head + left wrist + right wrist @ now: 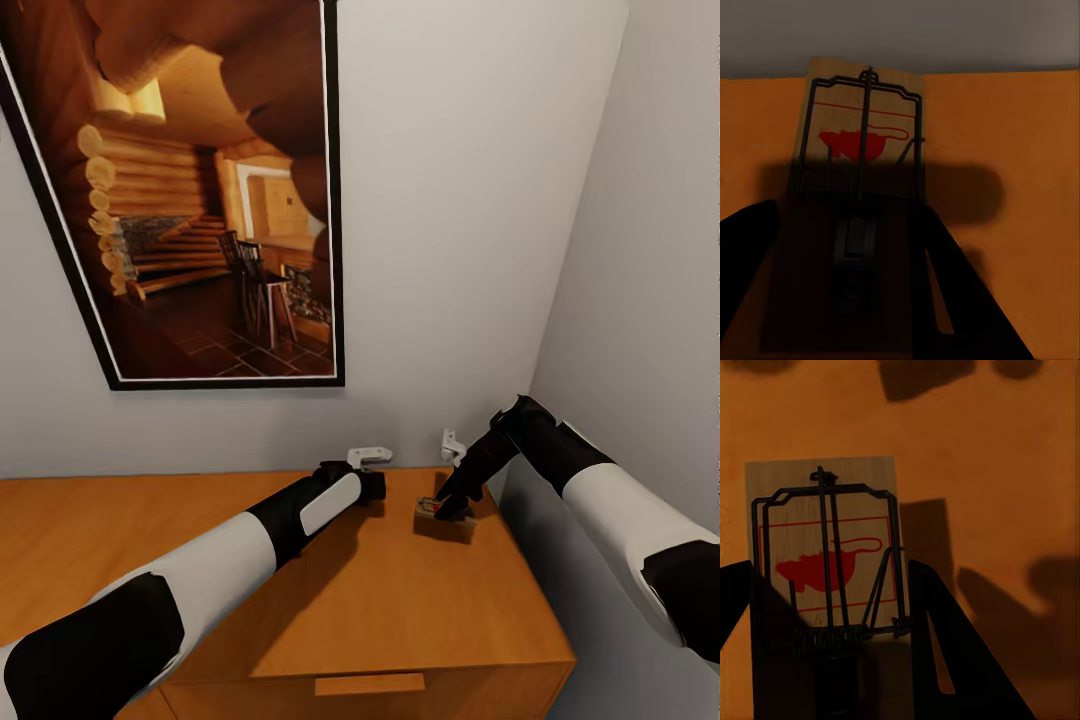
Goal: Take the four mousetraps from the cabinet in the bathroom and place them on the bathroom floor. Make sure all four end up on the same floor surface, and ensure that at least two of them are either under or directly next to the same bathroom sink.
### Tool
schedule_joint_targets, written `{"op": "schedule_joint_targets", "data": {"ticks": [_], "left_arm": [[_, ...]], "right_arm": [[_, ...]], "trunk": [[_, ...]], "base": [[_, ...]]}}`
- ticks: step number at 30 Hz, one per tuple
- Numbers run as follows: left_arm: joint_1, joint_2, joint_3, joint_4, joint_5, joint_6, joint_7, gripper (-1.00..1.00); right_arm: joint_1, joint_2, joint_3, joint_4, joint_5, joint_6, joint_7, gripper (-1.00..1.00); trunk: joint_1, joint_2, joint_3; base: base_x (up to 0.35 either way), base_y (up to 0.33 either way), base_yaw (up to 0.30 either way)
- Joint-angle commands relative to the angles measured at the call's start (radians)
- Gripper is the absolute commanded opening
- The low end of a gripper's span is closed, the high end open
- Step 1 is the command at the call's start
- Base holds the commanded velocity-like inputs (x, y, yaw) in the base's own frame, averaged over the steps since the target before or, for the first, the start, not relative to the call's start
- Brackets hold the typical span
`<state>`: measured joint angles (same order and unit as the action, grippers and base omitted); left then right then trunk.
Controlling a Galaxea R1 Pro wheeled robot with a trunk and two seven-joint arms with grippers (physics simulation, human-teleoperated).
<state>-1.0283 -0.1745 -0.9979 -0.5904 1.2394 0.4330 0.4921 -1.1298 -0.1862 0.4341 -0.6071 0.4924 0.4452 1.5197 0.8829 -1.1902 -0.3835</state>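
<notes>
Two mousetraps show, both tan boards with dark wire and a red rat print. My right gripper (452, 508) is shut on one mousetrap (428, 511) and holds it just above the back right of the orange-brown cabinet (400, 610) top. In the right wrist view that mousetrap (825, 540) sits between the fingers (952, 660), its shadow cast beside it. My left gripper (376, 487) is near the back wall, shut on the other mousetrap (862, 127), whose far edge rises over the wall line. The arm hides this trap in the head view.
A large dark-framed picture (200, 200) of a log interior hangs on the grey wall above the cabinet. A side wall (640, 300) stands close on the right, with a narrow gap beside the cabinet's end. A wooden bar handle (370, 684) shows on the cabinet front.
</notes>
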Motion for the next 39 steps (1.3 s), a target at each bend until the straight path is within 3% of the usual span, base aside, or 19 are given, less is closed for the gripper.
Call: {"op": "schedule_joint_targets", "data": {"ticks": [1,17,39], "left_arm": [[-0.001,0.000,-0.005,0.034,0.011,0.004,0.008,-1.00],[-0.001,0.000,-0.005,0.034,0.011,0.006,0.006,-1.00],[-0.001,0.000,-0.007,0.034,0.012,0.006,0.003,-1.00]], "right_arm": [[-0.001,-0.001,0.003,-0.002,0.002,0.017,0.005,-1.00],[-0.001,-0.001,0.003,0.000,0.001,0.017,0.005,-1.00],[-0.001,-0.001,0.003,0.002,0.001,0.016,0.004,-1.00]], "trunk": [[-0.004,0.007,0.002],[-0.065,0.119,0.052],[-0.149,0.273,0.121]], "base": [[0.000,0.000,0.000],[-0.014,0.006,0.000],[-0.245,0.190,0.000]]}}
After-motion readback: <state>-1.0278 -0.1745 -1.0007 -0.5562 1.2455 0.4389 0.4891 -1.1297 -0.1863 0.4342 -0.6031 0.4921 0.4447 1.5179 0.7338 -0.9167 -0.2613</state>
